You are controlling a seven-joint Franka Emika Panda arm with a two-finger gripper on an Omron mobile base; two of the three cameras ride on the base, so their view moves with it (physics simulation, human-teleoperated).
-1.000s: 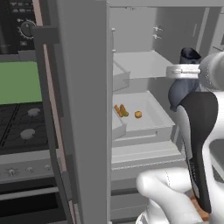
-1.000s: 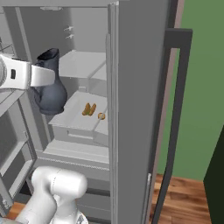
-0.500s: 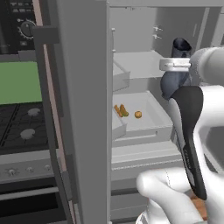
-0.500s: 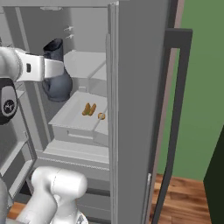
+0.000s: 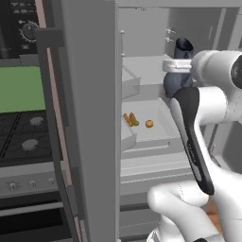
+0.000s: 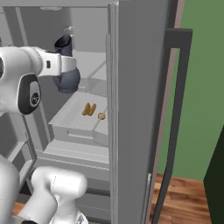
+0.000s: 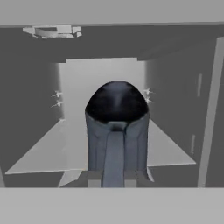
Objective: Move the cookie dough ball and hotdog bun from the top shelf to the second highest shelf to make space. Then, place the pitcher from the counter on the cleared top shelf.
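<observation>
Left base view: we see the white arm rising from 4 o'clock into the open grey fridge, its two-finger gripper (image 5: pixel 177 66) closed on the dark blue-grey bulbous pitcher with flared mouth (image 5: pixel 178 75), held upright at about 1 o'clock, over the right part of the shallow pale grey thin-edged top shelf (image 5: pixel 142 66). We can't tell whether the pitcher base touches that shelf. Below, at centre, the broad pale grey thick-lipped second highest shelf (image 5: pixel 158 137) carries the elongated orange-tan split hotdog bun (image 5: pixel 131 119) and, just beside it toward 3 o'clock, the small round orange-brown cookie dough ball (image 5: pixel 149 124); the two lie apart, not touching. The grey fridge door (image 5: pixel 90 123) stands open at 9 o'clock of the shelves, with a black stove with knobs (image 5: pixel 23 137) further at 9 o'clock

Right base view: gripper (image 6: pixel 65 65) at 10 o'clock, clamped on the pitcher (image 6: pixel 67 74) by its neck, mouth up. Hotdog bun (image 6: pixel 89 109) and cookie dough ball (image 6: pixel 101 116) sit on the second highest shelf (image 6: pixel 74 127) at 5 o'clock of the pitcher, well below it. Top shelf (image 6: pixel 89 65) runs behind the pitcher. Green wall (image 6: pixel 201 87) at 3 o'clock, wooden floor (image 6: pixel 183 197) at 5 o'clock

Hand view: pitcher (image 7: pixel 116 131) dead centre, dark mouth facing us, handle strip running down to 6 o'clock; fingertips hidden, so the grip itself isn't visible here. Pale top shelf (image 7: pixel 175 153) spreads either side, fridge walls around
</observation>
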